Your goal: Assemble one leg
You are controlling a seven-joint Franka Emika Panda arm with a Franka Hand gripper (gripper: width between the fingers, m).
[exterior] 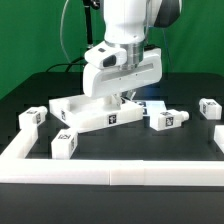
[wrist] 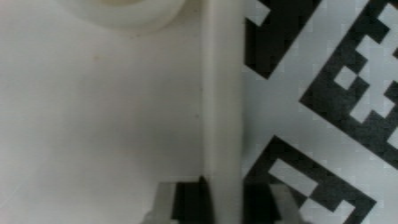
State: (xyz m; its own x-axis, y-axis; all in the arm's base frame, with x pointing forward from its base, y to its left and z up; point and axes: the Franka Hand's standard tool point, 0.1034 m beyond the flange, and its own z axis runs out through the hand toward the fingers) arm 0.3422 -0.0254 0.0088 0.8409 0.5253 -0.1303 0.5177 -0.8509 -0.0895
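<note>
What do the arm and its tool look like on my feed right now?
The arm is glossy white with rounded casings and a dark grey joint section near the top. The tool has a wide, blocky white body. A thin dark cable runs beside the arm.

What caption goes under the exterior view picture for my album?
Robot gripper low at the big white panel, four small tagged legs lying loose around it.

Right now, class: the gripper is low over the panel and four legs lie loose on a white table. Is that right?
Not quite. The table is black, not white; the exterior view shows it. The rest stands: the gripper is low over the panel and four legs lie loose.
</note>
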